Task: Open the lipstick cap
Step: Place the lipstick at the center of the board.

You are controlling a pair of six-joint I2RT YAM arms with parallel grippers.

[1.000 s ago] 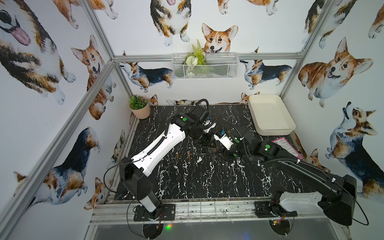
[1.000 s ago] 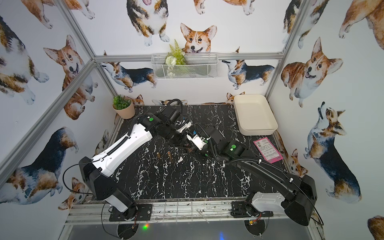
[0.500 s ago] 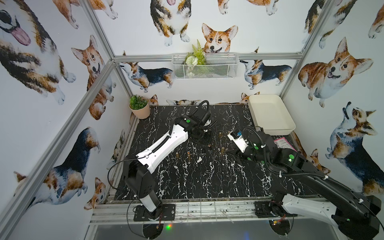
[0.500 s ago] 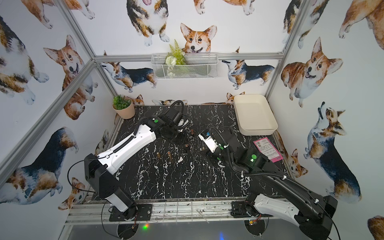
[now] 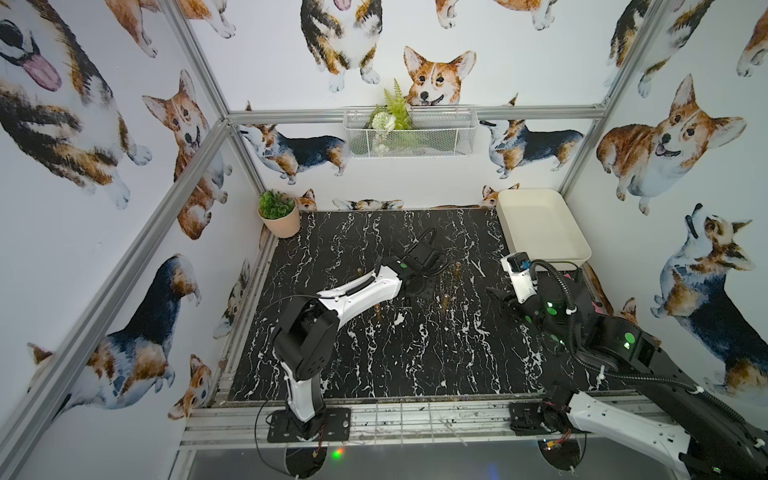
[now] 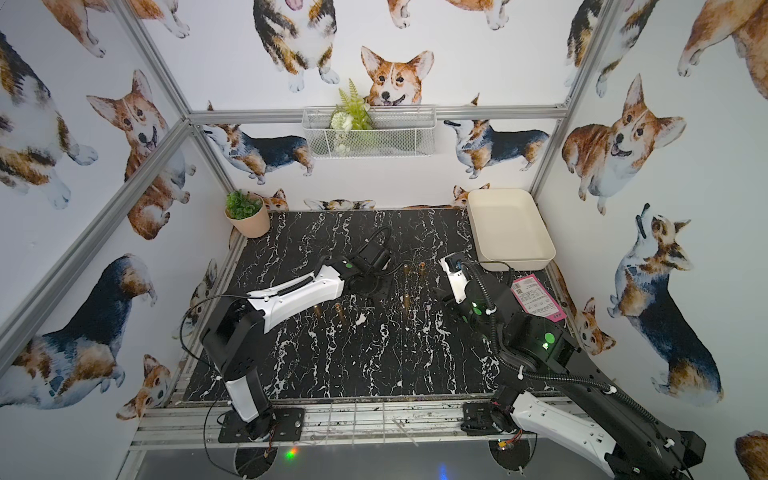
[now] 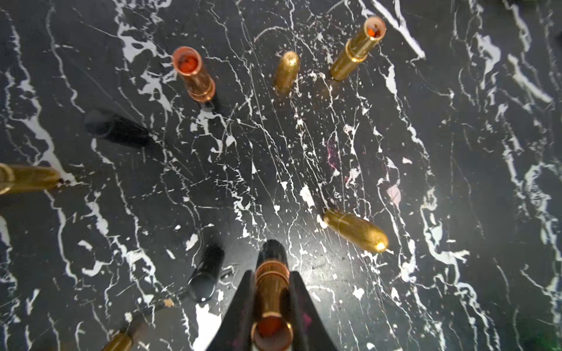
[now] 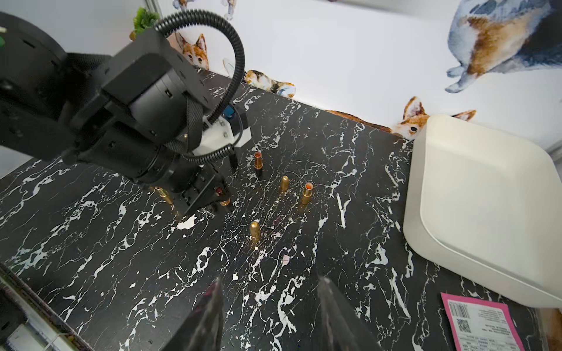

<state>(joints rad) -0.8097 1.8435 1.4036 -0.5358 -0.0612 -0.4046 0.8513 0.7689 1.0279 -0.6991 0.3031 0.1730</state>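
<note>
Right claw [image 8: 270, 281] back — gripped lipstick [image 7: 271, 285] wrist-only

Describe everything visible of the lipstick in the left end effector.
The lipstick is a shiny gold tube with a copper collar and a glossy black base. Its cap is off: the open top shows a red-orange stick. It stands roughly upright, open end up, base toward the black marble table; whether it touches the table cannot be told. The left end effector is shut on its gold barrel, pressing from two opposite sides.
</note>
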